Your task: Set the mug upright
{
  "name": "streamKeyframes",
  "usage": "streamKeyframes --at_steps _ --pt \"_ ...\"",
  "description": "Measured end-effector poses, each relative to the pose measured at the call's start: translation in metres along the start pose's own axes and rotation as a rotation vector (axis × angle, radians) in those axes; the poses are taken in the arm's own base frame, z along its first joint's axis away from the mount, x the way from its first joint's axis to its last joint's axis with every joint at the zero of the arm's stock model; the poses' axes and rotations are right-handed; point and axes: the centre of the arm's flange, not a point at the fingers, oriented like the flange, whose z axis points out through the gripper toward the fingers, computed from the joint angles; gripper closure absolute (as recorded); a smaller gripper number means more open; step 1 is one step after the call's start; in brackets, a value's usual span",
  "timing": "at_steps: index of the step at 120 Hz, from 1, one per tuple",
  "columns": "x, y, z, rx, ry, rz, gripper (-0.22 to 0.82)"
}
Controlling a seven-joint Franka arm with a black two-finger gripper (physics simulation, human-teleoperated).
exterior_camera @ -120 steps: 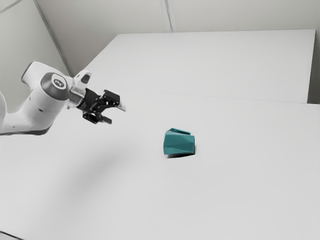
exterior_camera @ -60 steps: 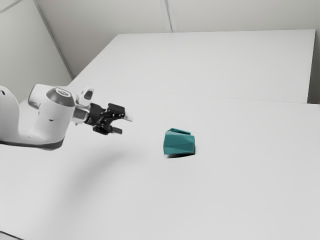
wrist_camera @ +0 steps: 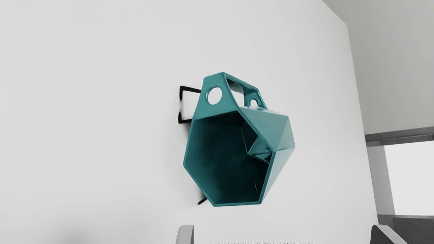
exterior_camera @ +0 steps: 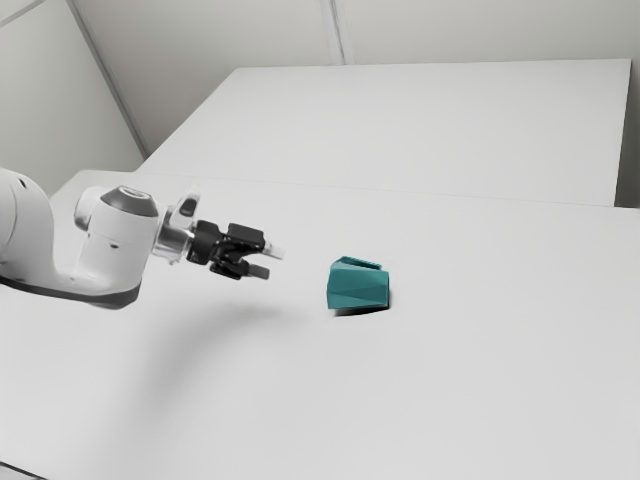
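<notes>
Holding my fingers (exterior_camera: 259,272) wide apart, I hover left of centre in the exterior view; near its middle, the teal faceted mug (exterior_camera: 358,288) lies sideways on the white counter (exterior_camera: 480,380), mouth toward me.

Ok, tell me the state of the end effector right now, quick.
End effector: open, fingers apart, holding nothing; the teal mug lies on its side on the table, clear of the fingers.
</notes>
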Motion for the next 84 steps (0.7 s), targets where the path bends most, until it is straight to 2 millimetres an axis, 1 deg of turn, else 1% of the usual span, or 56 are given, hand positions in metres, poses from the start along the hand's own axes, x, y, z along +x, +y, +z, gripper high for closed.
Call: streamKeyframes --at_steps 40,63,75,84 --pt "-0.006 -0.008 0.026 -0.074 -0.035 0.041 0.04" --pt "0.004 -0.008 0.050 -0.100 -0.053 0.074 0.05" --pt "0.004 -0.011 0.063 -0.114 -0.063 0.074 0.05" --pt "0.008 -0.010 0.071 -0.125 -0.066 0.086 0.05"
